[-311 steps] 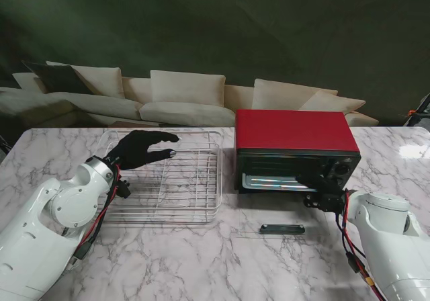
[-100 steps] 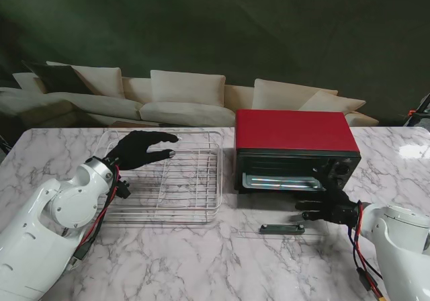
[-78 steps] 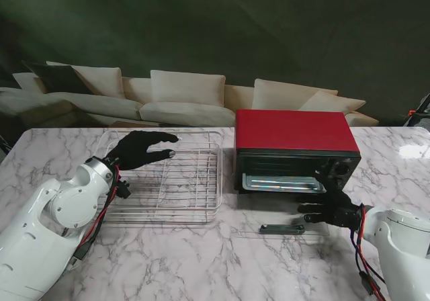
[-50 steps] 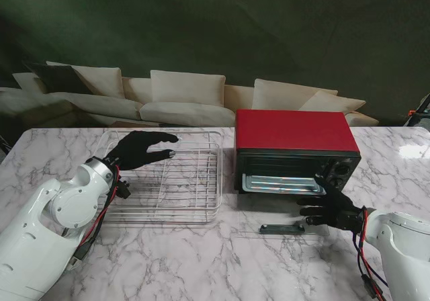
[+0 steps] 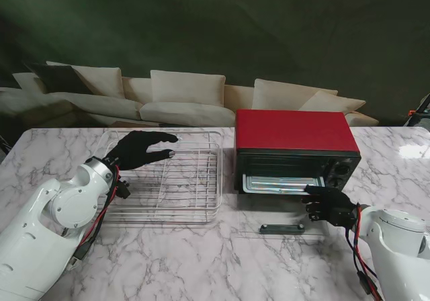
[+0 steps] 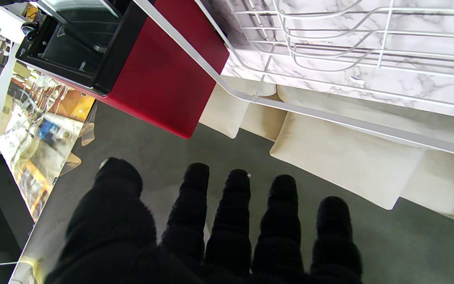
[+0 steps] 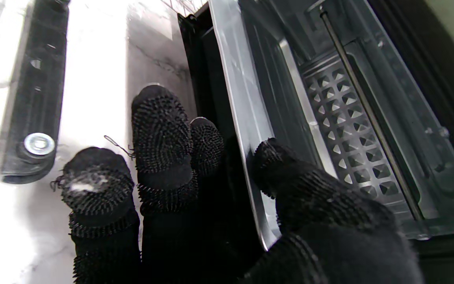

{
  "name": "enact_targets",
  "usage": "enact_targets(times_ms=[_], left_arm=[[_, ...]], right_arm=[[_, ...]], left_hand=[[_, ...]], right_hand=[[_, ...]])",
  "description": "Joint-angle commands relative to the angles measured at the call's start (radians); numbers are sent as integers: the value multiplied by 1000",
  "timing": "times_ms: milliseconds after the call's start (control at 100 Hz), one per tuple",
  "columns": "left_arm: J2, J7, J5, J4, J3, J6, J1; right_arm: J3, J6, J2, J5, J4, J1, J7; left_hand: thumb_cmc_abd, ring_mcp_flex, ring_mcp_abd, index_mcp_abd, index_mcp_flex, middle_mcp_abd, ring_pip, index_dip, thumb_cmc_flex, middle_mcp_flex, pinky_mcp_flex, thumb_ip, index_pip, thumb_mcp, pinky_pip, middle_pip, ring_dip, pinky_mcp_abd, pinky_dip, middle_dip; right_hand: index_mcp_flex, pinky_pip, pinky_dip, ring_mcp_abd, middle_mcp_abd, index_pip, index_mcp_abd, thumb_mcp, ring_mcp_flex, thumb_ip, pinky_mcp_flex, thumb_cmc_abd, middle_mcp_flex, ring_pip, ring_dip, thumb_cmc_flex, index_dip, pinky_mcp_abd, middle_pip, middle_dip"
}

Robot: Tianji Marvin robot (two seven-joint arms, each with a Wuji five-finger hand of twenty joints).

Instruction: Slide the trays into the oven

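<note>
Stand view: marble table (image 5: 201,261), cream sofa (image 5: 188,96) behind.

Red oven (image 5: 293,132) sits right of the wire rack (image 5: 176,173) — door (image 5: 282,226) dropped open flat, a shiny metal tray (image 5: 281,184) jutting partly from its mouth.

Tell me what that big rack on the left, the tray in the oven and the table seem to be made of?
The rack looks like thin white-coated wire: open bars with the table showing through. The tray at the oven mouth seems bare polished metal, its rim mirror-bright. The table looks like glossy marble, white with grey veins, possibly imitation.
</note>
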Motion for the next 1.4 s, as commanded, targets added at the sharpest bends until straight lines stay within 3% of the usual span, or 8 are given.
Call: enact_targets(times_ms=[0, 420, 800, 850, 930, 1030, 1170, 1390], left_arm=[[-1, -13, 2, 5, 2, 2, 0], [-1, -14, 4, 6, -2, -1, -1], [-1, -14, 4, 7, 0, -1, -1], [-1, -13, 4, 8, -1, -2, -1], [-1, -13, 5, 8, -2, -2, 0], [-1, -12, 5, 7, -3, -2, 2], [-1, -12, 6, 6, -4, 0, 4], [-1, -12, 7, 6, -4, 0, 5]], right_arm=[[-9, -6, -16, 12, 8, 11, -12], [-25, -21, -42, 62, 12, 50, -93], [-26, -22, -46, 56, 31, 82, -108], [-27, -24, -46, 56, 35, 83, -106], [-25, -24, -46, 63, 35, 79, -102], [-22, -19, -42, 61, 34, 70, -86], [-18, -6, -30, 39, 36, 58, -44], [-3, 17, -18, 8, 13, 30, -20]], left_hand=[[45, 19, 1, 12, 23, 1, 5, 8, 29, 21, -18, -17, 3, -28, -28, 4, 6, 26, 21, 6], [45, 19, 1, 10, 23, 0, 5, 8, 28, 21, -18, -17, 3, -28, -29, 5, 6, 25, 21, 6], [45, 20, 1, 11, 22, 0, 6, 8, 27, 21, -18, -17, 3, -28, -29, 5, 7, 25, 21, 6], [45, 20, 1, 11, 23, 1, 6, 8, 27, 22, -18, -17, 3, -29, -29, 5, 7, 25, 21, 6], [45, 20, 1, 11, 22, 0, 6, 8, 28, 22, -18, -17, 3, -28, -29, 5, 7, 25, 21, 6], [46, 20, 1, 10, 22, 0, 6, 8, 28, 22, -18, -17, 3, -28, -29, 5, 7, 25, 21, 6], [45, 20, 2, 11, 22, 0, 6, 8, 28, 22, -18, -17, 3, -28, -29, 5, 7, 25, 21, 6], [43, 21, 2, 10, 21, 0, 6, 8, 27, 23, -18, -17, 3, -29, -29, 6, 7, 25, 21, 6]], right_hand=[[41, 30, 7, -20, -29, 50, -123, 70, 44, -18, 20, -14, 27, 16, 18, 61, 18, 5, 37, 11], [36, 33, 14, -20, -29, 62, -117, 86, 63, -30, 38, -13, 35, 22, 26, 51, 18, 3, 49, 20], [7, 16, 25, -10, -36, 53, -118, 43, 26, -22, -2, 10, 9, 6, 31, 41, -25, -6, 35, 11], [-9, 12, 31, -10, -37, 46, -120, 9, 6, -14, -23, 14, -7, 4, 35, 20, -35, -12, 31, 9], [-34, -16, 52, 6, -22, -14, -99, -137, -59, 27, -88, 13, -68, -9, 42, -58, -39, -12, 17, 6], [-16, -44, 71, 15, -9, -235, -64, -178, -138, 90, -161, 26, -145, -3, 38, -211, 131, -17, 19, 3], [-72, -67, 67, 17, -5, -290, -42, -250, -208, 90, -220, -2, -216, 0, 38, -304, 145, -27, 22, 6], [-78, -74, 64, 22, 6, -318, -19, -302, -229, 90, -237, -12, -235, 4, 35, -333, 152, -24, 24, 6]])
